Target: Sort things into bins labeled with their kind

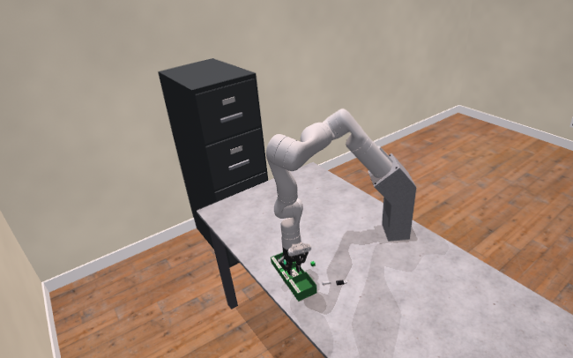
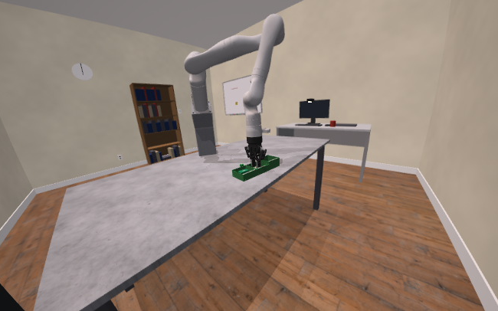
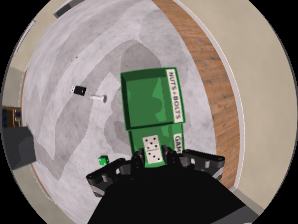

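Observation:
A row of green bins with white labels stands at the table's edge; it also shows in the exterior view. My gripper reaches down into the middle bin, and its fingers stand slightly apart. In the wrist view a small white piece with dark spots lies between the loosened fingers, inside that bin. The bin beyond it looks empty. A small green thing lies on the table beside the bins and also shows in the wrist view.
A small silver bolt and a black piece lie on the table right of the bins. The bins sit close to the table's edge. The arm's grey base stands farther back. A black filing cabinet stands behind the table.

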